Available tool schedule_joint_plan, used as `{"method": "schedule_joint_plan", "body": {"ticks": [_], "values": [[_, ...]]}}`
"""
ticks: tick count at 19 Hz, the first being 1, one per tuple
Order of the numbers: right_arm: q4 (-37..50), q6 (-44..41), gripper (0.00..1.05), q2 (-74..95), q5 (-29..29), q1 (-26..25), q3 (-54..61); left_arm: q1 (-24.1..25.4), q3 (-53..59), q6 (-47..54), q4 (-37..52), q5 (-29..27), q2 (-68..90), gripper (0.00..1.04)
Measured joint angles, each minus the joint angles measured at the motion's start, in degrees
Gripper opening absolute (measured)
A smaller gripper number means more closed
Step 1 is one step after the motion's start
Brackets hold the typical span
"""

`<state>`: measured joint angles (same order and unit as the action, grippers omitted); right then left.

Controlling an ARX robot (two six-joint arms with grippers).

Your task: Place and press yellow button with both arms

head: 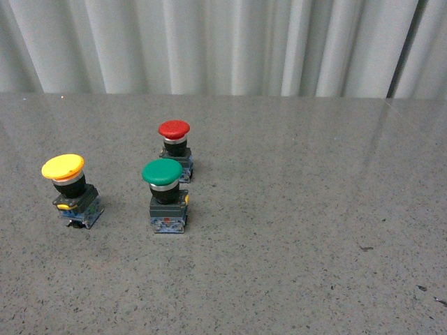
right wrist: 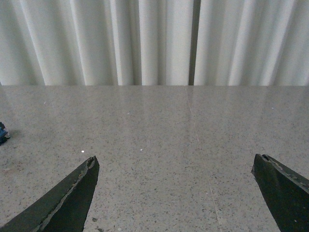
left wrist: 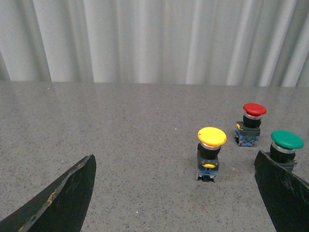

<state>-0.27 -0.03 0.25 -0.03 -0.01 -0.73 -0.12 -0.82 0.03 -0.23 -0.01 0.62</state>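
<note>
The grey table (head: 314,209) carries everything. Both claws hang over it with fingers spread wide and nothing in them, the left claw (left wrist: 174,157) facing the buttons and the right claw (right wrist: 175,158) looking well past them. The yellow button (head: 70,188) stands far left, leaning a little, apart from the green button (head: 166,195) and red button (head: 174,150). The left claw should probably close on its dark block below the cap, clear of the green one, leaving the cap free for pressing.

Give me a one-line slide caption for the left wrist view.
Open left gripper facing the yellow button, red button and green button nearby, on a speckled grey table.
</note>
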Motion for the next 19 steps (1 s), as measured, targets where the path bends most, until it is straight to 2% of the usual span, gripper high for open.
{"method": "schedule_joint_plan", "body": {"ticks": [3, 5, 6, 7, 9, 11, 13, 15, 17, 19], "values": [[0.00, 0.00, 0.98, 0.00, 0.00, 0.00, 0.00, 0.00, 0.00, 0.00, 0.00, 0.00, 0.00, 0.98], [0.00, 0.00, 0.98, 0.00, 0.00, 0.00, 0.00, -0.81, -0.48, -0.46, -2.23, -2.10, 0.52, 0.98], [0.00, 0.00, 0.98, 0.00, 0.00, 0.00, 0.00, -1.97, -1.51, -1.03, -5.55, -5.49, 1.49, 0.98], [-0.02, 0.02, 0.98, 0.00, 0.13, 0.00, 0.00, -5.84, -3.74, -2.16, -8.00, -13.31, 7.19, 0.98], [0.04, 0.02, 0.98, 0.00, 0.02, 0.00, 0.00, -6.29, -7.19, -1.86, 0.31, -19.47, 18.23, 0.98], [0.00, 0.02, 0.98, 0.00, 0.00, 0.00, 0.00, -5.27, -12.57, -0.07, 12.24, -17.09, 29.59, 0.98], [0.00, 0.02, 0.98, 0.00, 0.02, 0.00, 0.00, -5.09, -20.37, 1.33, 20.70, -11.17, 44.39, 0.98], [0.04, 0.02, 0.98, 0.00, 0.00, 0.00, 0.00, -6.27, -30.08, 0.42, 17.81, -4.39, 59.21, 0.98], [0.02, 0.02, 0.98, 0.00, 0.00, 0.00, 0.00, -8.02, -39.30, -1.99, 12.81, -2.10, 71.12, 0.98], [0.00, 0.02, 0.98, 0.00, 0.00, 0.00, 0.00, -9.40, -44.92, -4.24, 10.23, -2.19, 77.68, 0.98]]}}
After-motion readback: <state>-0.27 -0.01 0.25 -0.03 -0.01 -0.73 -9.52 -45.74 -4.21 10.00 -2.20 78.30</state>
